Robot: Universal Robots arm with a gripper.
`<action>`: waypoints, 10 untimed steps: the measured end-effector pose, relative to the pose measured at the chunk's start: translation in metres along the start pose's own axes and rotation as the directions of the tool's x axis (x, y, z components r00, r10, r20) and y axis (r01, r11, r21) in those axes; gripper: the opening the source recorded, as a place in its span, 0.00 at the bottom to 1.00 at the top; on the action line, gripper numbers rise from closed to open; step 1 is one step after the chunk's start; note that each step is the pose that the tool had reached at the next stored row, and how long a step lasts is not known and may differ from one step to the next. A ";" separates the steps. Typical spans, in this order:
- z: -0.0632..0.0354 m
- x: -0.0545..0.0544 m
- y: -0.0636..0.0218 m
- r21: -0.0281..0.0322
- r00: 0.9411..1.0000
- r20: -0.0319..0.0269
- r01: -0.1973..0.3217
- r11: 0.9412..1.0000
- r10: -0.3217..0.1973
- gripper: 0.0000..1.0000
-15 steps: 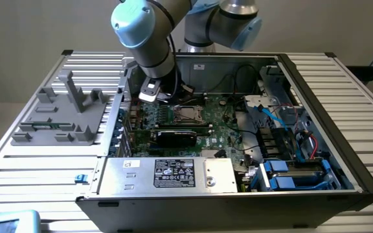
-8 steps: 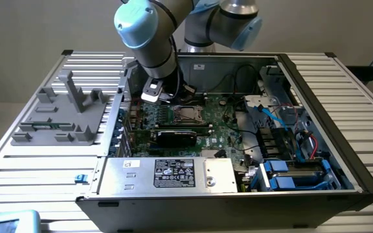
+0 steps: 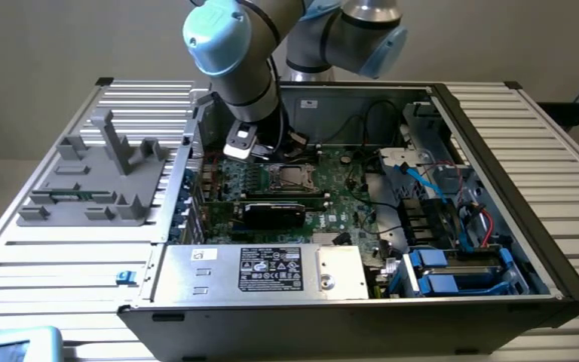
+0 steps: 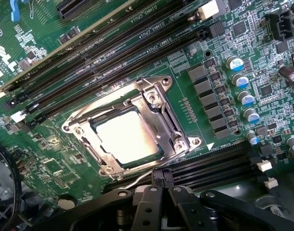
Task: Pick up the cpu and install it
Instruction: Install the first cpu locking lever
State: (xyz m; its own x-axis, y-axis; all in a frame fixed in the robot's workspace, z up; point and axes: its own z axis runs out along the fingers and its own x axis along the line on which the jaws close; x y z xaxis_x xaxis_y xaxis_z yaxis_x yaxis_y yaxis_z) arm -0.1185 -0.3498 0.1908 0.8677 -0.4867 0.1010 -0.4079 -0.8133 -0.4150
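The cpu (image 4: 126,136), a flat square chip with a pale metal top, lies in its socket on the green motherboard (image 4: 223,57), with the silver socket frame (image 4: 166,125) around it. In the exterior view the cpu (image 3: 292,176) sits near the middle of the open computer case. My gripper (image 4: 160,188) hovers just off one edge of the socket, shut, with nothing seen between its black fingers (image 4: 146,202). From outside, the gripper (image 3: 261,153) hangs over the board just behind the socket.
Black memory slots (image 4: 113,53) run along both sides of the socket. A black card (image 3: 274,212) and a silver box with a black label (image 3: 269,270) lie nearer the camera. Cables and blue drive bays (image 3: 461,271) fill the case's right. A grey fixture (image 3: 99,177) stands outside.
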 end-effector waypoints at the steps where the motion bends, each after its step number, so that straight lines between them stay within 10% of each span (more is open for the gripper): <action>1: 0.0002 0.000 0.0000 0.000 1.000 0.000 0.000 1.000 0.000 0.11; 10: 0.0004 0.002 0.0013 0.001 1.000 0.000 0.000 1.000 0.000 0.11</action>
State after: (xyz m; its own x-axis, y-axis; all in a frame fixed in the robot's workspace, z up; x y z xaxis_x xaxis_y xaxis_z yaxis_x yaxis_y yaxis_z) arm -0.1175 -0.3515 0.1900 0.8676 -0.4869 0.1004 -0.4080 -0.8127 -0.4160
